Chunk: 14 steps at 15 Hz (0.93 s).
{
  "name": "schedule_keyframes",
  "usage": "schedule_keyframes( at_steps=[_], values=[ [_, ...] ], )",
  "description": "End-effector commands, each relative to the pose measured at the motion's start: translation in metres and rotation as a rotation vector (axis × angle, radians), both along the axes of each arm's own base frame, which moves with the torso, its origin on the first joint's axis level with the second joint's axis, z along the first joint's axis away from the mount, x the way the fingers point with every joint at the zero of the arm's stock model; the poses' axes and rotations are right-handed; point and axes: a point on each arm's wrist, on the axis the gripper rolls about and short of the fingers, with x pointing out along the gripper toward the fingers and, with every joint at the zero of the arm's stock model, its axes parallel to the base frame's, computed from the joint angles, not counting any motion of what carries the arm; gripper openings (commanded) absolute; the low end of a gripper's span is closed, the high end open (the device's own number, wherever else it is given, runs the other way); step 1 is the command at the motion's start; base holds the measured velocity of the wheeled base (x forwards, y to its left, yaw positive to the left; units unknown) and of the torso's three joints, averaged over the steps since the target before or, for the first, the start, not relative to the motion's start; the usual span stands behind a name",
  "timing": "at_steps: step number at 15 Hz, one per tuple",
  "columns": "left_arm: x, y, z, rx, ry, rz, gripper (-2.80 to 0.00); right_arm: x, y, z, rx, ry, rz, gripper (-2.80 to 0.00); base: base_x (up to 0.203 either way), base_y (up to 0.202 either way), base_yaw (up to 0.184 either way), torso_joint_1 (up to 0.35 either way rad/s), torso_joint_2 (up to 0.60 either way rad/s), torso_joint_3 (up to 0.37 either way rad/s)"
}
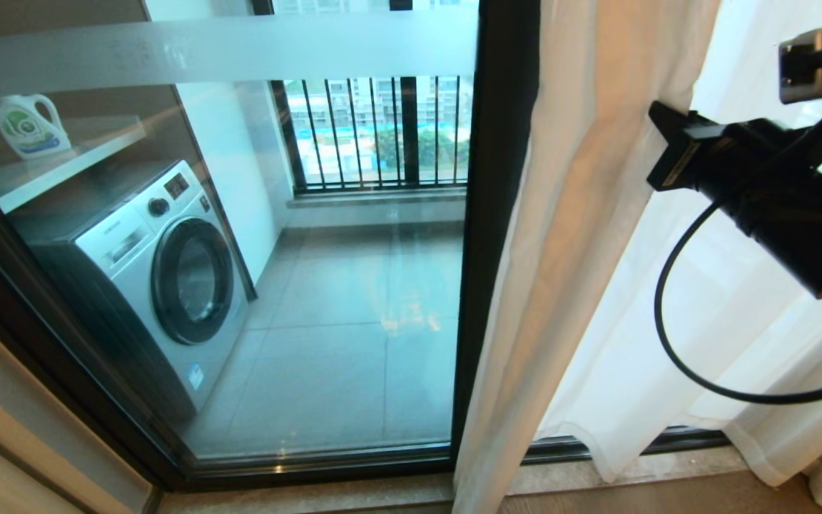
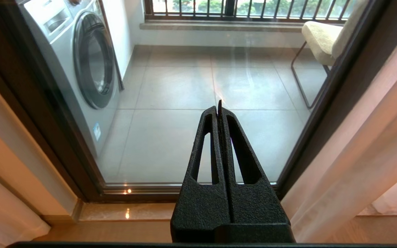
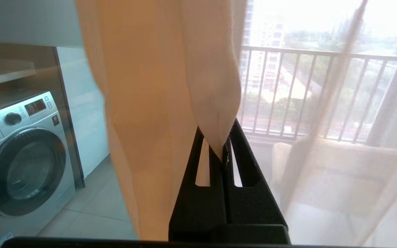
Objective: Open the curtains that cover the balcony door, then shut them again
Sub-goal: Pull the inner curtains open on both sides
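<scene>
Your right gripper (image 3: 223, 146) is clamped on a fold of the curtains (image 3: 212, 86): in its wrist view the two black, rough-grained fingers (image 3: 243, 151) meet with the sheer cloth pinched between their tips, the fabric rising from them in a soft pleat. In the head view that arm (image 1: 760, 193) comes in at 3 o'clock, black with a looping cable, in front of the curtains (image 1: 596, 235), which hang at 3 to 5 o'clock in pale vertical folds down to the sill. The fingers are visible there.

Your left gripper (image 2: 219, 108) is closed on nothing, its triangular slotted fingers (image 2: 205, 148) pressed flat together, pointing at the glass low down.

The door (image 1: 482, 235) fills the centre and 9 o'clock side of the head view: clear glass in a dark metal frame, a frosted band across 12 o'clock, uncovered on that side. Through it you see grey floor tiles, a silver washer (image 1: 161, 264) with a round dark porthole at 9 o'clock, a white jug (image 1: 29, 125) on a shelf at 10 o'clock, and black railing bars (image 1: 382, 132) at 12 o'clock. A cream padded chair (image 2: 326, 38) shows in the left wrist view.
</scene>
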Motion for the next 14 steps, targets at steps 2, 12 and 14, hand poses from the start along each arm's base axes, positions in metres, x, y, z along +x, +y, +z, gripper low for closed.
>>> schedule_keyframes(
  at_steps=[2,12,14],
  values=[
    [0.0,0.0,0.0,0.0,-0.001,0.0,-2.8,0.0006,-0.0009,0.003,0.005,-0.014,-0.005,-2.8,0.0,-0.19,0.001,0.0,0.0,0.003],
    [0.0,0.0,0.0,-0.001,-0.001,-0.001,-2.8,0.0004,-0.0034,0.004,0.006,-0.018,-0.013,-2.8,0.0,-0.19,0.003,0.002,0.0,0.003],
    [0.0,0.0,0.0,-0.001,-0.001,-0.001,-2.8,0.0007,-0.005,0.0043,0.005,-0.019,-0.02,-2.8,0.0,-0.187,0.002,0.002,0.0,0.003]
  ],
)
